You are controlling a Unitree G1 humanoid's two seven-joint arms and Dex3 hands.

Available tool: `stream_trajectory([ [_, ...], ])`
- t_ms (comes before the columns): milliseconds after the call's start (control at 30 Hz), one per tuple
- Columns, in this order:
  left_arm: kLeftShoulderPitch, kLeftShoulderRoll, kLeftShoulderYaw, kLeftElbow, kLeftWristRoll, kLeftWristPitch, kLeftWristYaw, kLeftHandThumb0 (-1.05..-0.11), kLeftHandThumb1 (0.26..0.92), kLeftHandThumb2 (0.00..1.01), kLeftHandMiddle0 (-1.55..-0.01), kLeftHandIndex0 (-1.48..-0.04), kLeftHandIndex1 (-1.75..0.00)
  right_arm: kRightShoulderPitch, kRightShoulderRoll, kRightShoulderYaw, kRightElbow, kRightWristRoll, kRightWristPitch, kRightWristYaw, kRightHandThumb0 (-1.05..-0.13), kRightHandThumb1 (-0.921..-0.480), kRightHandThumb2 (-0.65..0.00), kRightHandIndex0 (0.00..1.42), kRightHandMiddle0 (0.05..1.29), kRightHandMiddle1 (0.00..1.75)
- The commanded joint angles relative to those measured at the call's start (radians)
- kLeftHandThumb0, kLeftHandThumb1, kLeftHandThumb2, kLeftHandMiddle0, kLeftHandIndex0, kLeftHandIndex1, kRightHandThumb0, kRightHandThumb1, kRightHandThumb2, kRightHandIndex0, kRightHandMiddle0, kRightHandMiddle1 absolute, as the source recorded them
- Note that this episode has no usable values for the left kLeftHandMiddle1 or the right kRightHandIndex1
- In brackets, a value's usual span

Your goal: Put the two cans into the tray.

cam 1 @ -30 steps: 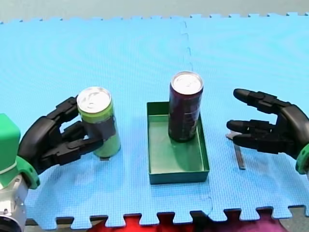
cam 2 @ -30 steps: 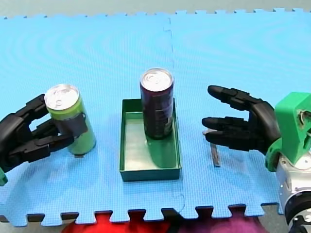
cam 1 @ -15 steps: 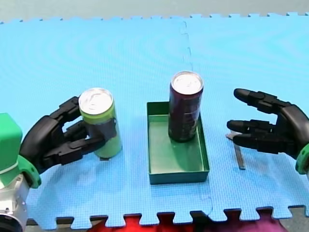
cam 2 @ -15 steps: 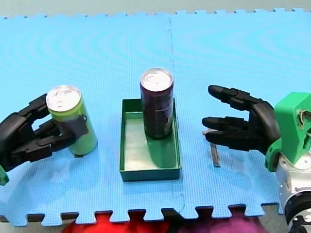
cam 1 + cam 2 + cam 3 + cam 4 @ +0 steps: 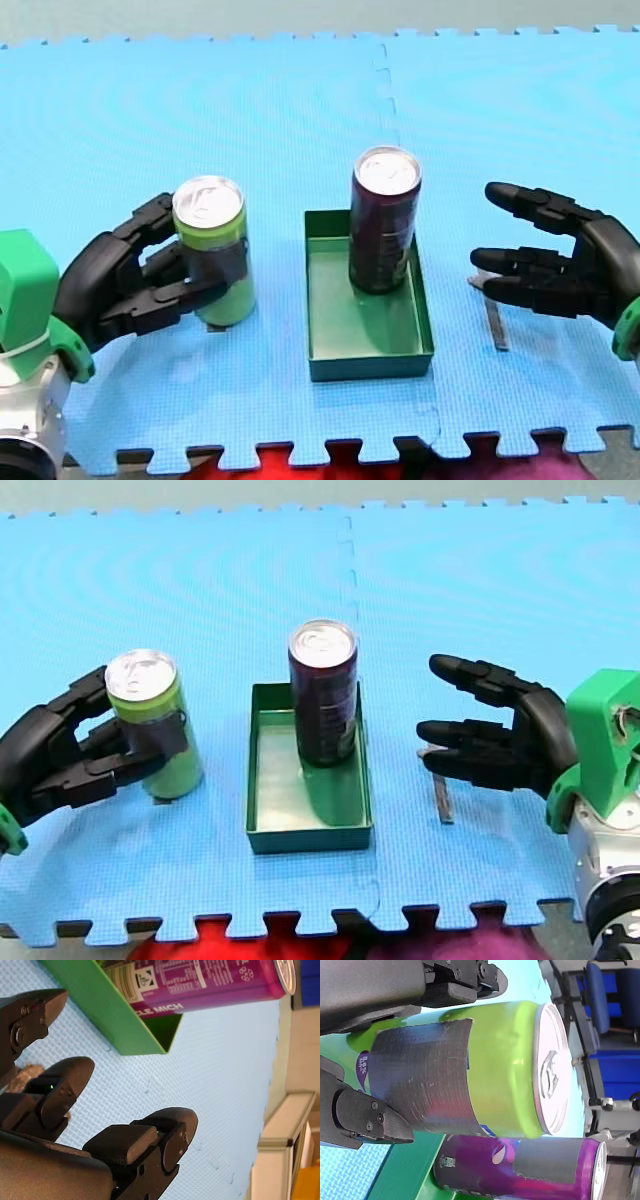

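Observation:
A lime-green can [image 5: 215, 262] with a grey tape band stands upright on the blue mat, left of the green tray [image 5: 370, 364]. My left hand [image 5: 192, 258] is open around the can's middle. The second wrist view shows the same green can [image 5: 505, 1060] between black fingers [image 5: 370, 1120], with the purple can [image 5: 535, 1170] behind it. The purple can [image 5: 384, 225] stands upright in the far end of the tray. My right hand [image 5: 490, 240] hovers to the right of the tray, apart from it. The first wrist view shows the purple can [image 5: 200, 980] and a tray corner [image 5: 100, 1005] beyond a hand's fingers.
A thin metal strip [image 5: 496, 322] lies on the mat under the right hand. The near half of the tray floor [image 5: 365, 320] is bare. The mat's jagged front edge [image 5: 330, 450] runs close to the tray's near rim.
My left hand has pushed the green can a little to the right, toward the tray. The right hand, purple can and tray have not moved.

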Motion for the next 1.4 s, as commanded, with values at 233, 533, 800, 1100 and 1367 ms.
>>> stream_trajectory([
  [233, -0.011, 0.001, 0.009, 0.015, -0.008, 0.003, -0.019, -1.048, 0.921, 0.14, -0.26, -0.18, 0.00, 0.001, -0.010, 0.014, -0.004, -0.014, -0.003, -0.028, -0.578, -0.659, -0.003, 0.97, 0.62, 0.00],
  [533, -0.011, 0.000, 0.011, 0.011, -0.005, 0.018, -0.015, -1.048, 0.921, 0.15, -0.25, -0.17, 0.00, 0.001, -0.011, 0.015, -0.007, -0.015, -0.004, -0.032, -0.603, -0.668, -0.003, 0.97, 0.62, 0.00],
  [800, -0.007, 0.004, 0.008, 0.010, 0.000, 0.016, -0.016, -1.048, 0.921, 0.15, -0.24, -0.16, 0.00, 0.000, -0.014, 0.014, -0.006, -0.013, 0.000, -0.030, -0.606, -0.672, -0.002, 0.97, 0.62, 0.00],
  [1100, -0.022, 0.008, -0.008, 0.020, 0.019, 0.052, 0.006, -1.048, 0.921, 0.16, -0.23, -0.16, 0.00, -0.001, -0.015, 0.014, -0.007, -0.015, 0.004, -0.037, -0.614, -0.678, -0.002, 0.97, 0.63, 0.00],
  [1367, -0.027, 0.003, -0.006, 0.033, 0.015, 0.050, -0.004, -1.048, 0.921, 0.15, -0.23, -0.17, 0.00, -0.002, -0.018, 0.017, -0.010, -0.017, 0.002, -0.041, -0.625, -0.684, -0.002, 0.98, 0.63, 0.00],
])
